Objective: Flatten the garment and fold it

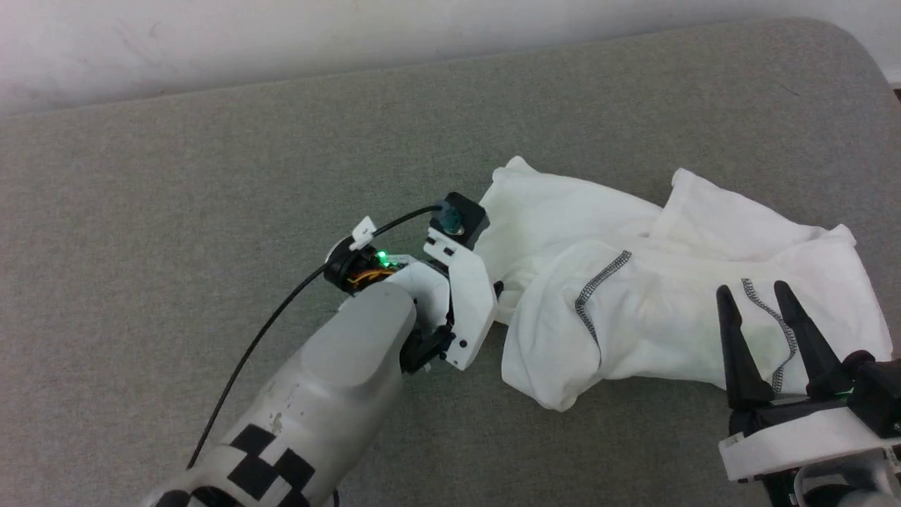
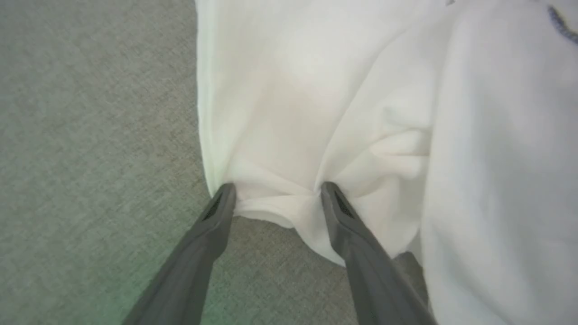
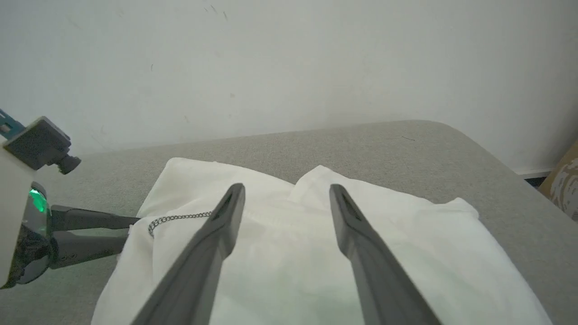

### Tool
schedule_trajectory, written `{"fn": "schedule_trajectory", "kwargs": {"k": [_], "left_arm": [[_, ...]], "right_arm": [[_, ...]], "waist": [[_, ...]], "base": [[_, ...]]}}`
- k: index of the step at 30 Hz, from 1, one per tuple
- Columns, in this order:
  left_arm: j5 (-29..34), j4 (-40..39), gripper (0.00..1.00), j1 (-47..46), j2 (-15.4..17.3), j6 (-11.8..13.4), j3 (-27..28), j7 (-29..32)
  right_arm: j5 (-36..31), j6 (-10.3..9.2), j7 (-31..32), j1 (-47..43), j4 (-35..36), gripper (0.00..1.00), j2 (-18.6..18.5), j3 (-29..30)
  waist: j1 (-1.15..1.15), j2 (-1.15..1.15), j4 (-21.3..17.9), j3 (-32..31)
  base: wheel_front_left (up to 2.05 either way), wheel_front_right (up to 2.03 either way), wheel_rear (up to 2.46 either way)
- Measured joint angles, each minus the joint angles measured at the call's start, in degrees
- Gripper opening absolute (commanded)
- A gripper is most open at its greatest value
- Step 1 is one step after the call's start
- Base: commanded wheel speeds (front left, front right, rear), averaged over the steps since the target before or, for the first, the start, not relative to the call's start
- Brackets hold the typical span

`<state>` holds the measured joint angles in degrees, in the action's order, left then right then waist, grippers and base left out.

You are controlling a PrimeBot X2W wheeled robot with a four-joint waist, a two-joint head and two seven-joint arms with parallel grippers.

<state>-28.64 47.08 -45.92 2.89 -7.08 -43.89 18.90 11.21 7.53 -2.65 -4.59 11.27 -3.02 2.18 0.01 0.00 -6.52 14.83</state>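
White garment [image 1: 676, 296] lies crumpled on grey padded top [image 1: 211, 176], middle right of head view. Dark stitch lines [image 1: 598, 289] run across it.

Left gripper [image 2: 275, 192] at garment's left edge. Fingers wide apart, both tips touch cloth. Cloth bunches up between tips, not pinched.

Right gripper [image 1: 753, 289] at lower right of head view. Fingers apart, pointing up frame over garment's right part. They do not touch cloth.

White wall [image 1: 281, 35] along top of frame.
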Motion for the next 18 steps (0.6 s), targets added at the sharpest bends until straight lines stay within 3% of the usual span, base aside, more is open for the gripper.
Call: {"fn": "schedule_trajectory", "kwargs": {"k": [1, 2, 3, 4, 7, 11, 15, 18], "left_arm": [[-0.7, 0.6, 1.00, -1.2, 0.0, 0.0, -1.4, 2.0], [-1.5, 0.9, 0.87, -2.2, 0.1, 0.0, -2.8, 4.0], [-2.5, 1.0, 0.20, -2.9, 0.0, 0.0, -3.7, 5.0], [-3.2, 1.3, 0.00, -3.2, 0.1, 0.0, -4.6, 5.1], [-4.7, 1.5, 0.00, -3.5, 0.0, 0.0, -7.3, 5.2], [-5.8, 1.4, 0.00, -2.5, 2.0, -0.3, -7.5, -0.5], [-7.6, -2.6, 0.00, 1.5, 8.2, -0.2, -4.1, -8.1], [-10.4, -8.3, 0.00, 6.5, 13.9, 2.8, 0.6, -13.1]], "right_arm": [[0.2, 0.00, -0.1, 0.1, -0.2, 1.00, 0.0, 0.1], [0.3, 0.00, -0.3, 0.1, -0.4, 1.00, 0.0, 0.2], [0.3, 0.00, -0.5, 0.2, -0.5, 1.00, 0.0, 0.4], [0.4, 0.00, -0.5, 0.2, -0.7, 1.00, 0.0, 0.5], [0.5, 0.00, -0.9, 0.2, -1.1, 1.00, 0.0, 1.0], [0.7, 0.00, -1.0, 0.2, -1.4, 1.00, 0.0, 1.3], [0.9, 0.00, -0.9, -0.5, -1.5, 1.00, 0.0, 2.3], [0.9, 0.00, -0.9, -1.0, -1.4, 1.00, 0.0, 2.4]], "waist": [[-0.01, 0.00, -0.4, 0.2], [-0.02, 0.00, -0.7, 0.3], [-0.02, 0.00, -1.0, 0.4], [-0.01, 0.00, -1.3, 0.4], [-0.01, 0.00, -1.4, 0.1], [-0.01, 0.00, -1.1, -1.2], [-0.01, 0.00, -0.3, -3.0], [-0.01, 0.01, 0.4, -4.3]], "base": [[0.00, 0.00, 0.00], [0.00, 0.00, 0.00], [0.00, 0.00, 0.00], [0.00, 0.00, 0.00], [0.00, 0.00, 0.00], [0.00, 0.00, 0.00], [0.00, 0.00, 0.00], [0.00, 0.00, 0.00]]}}
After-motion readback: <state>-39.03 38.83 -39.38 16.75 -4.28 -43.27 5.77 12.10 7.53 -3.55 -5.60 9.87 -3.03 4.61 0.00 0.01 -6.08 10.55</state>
